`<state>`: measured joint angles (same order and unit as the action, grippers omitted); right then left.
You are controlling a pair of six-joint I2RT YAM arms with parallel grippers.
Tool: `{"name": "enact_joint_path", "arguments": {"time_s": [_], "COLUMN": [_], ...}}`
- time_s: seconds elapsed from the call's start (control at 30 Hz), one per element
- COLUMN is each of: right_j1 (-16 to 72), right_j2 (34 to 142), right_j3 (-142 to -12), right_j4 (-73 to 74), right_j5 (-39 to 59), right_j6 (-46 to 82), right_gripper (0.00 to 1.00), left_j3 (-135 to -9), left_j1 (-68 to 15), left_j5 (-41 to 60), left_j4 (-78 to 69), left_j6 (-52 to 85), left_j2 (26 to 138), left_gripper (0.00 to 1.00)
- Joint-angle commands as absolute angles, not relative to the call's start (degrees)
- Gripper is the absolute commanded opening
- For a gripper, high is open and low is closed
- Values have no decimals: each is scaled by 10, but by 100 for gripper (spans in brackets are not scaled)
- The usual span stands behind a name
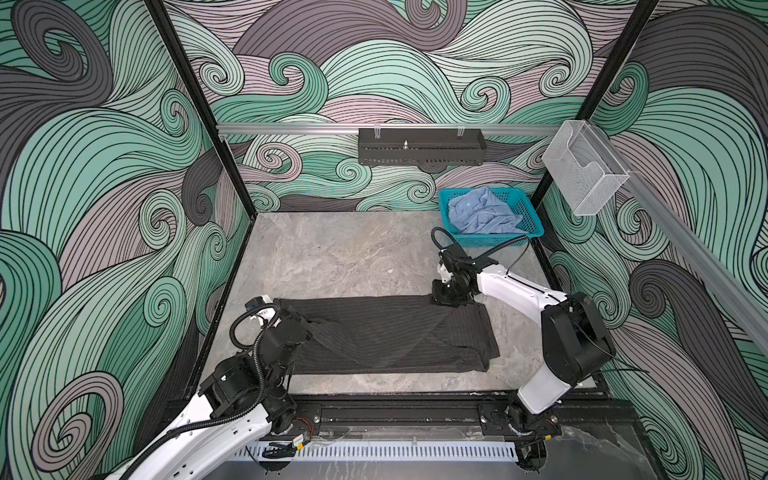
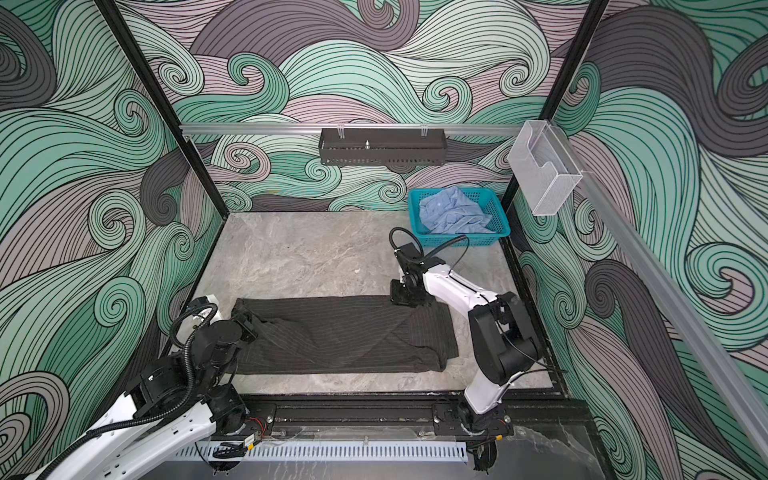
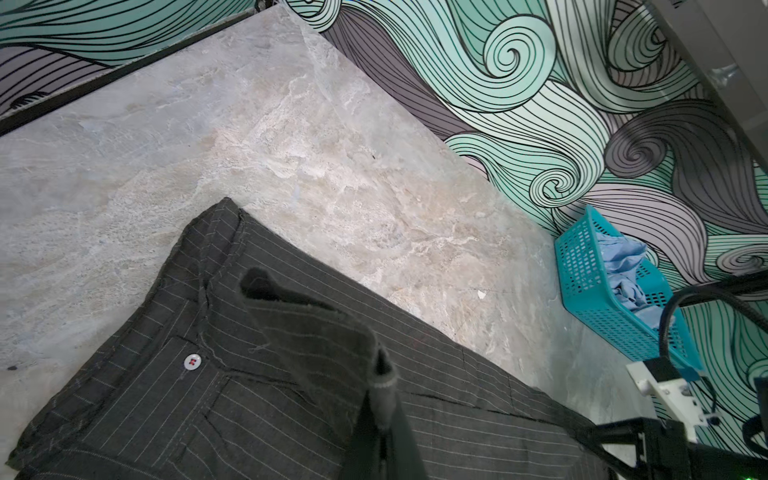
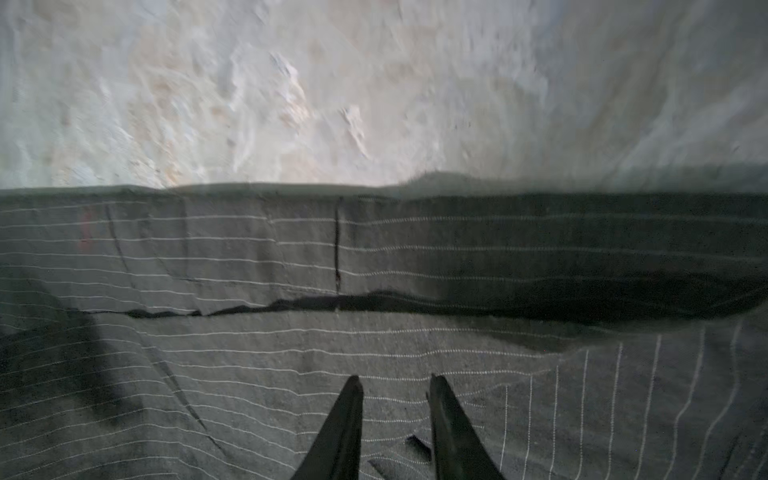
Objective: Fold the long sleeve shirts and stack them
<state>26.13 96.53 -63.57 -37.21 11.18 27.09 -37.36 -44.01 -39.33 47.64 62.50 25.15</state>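
The grey shirt [image 1: 386, 332] lay on the counter [image 1: 332, 257], long axis from 9 to 3 o'clock. The left end effector [image 3: 382, 390] was clenched on its 9 o'clock end. The right end effector [image 4: 395, 386], jaws apart, stood over its 2 o'clock edge.

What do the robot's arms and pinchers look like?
The left arm and the right arm have smooth white shells joined by chunky black round joints. Ribbed black cables loop along them, with some thinner black wires. The left gripper and the right gripper are black, each with slim, pointed fingers.
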Motion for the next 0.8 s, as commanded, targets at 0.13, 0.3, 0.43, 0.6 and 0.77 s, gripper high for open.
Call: {"name": "enact_joint_path", "arguments": {"time_s": [0.13,0.3,0.43,0.6,0.77], "right_j1": [253,223,193,149,119], "right_j2": [1014,1052,1076,1076,1072], "right_j3": [-626,-635,-655,-679,-685], "right_j4": [-390,-400,-412,-432,-448], "right_j5": [111,105,103,58,40], "right_j6": [284,295,299,281,261], "right_gripper": [27,26,26,26,27], "left_j3": [-343,-320,-311,-317,-355], "left_j1": [-403,-368,-320,-262,-230], "left_j5": [-317,-263,-218,-129,-67], "left_j4": [485,455,416,348,366], "left_j6": [639,628,593,545,524], "left_j2": [306,330,350,425,486], "left_gripper": [18,9,9,16,47]}}
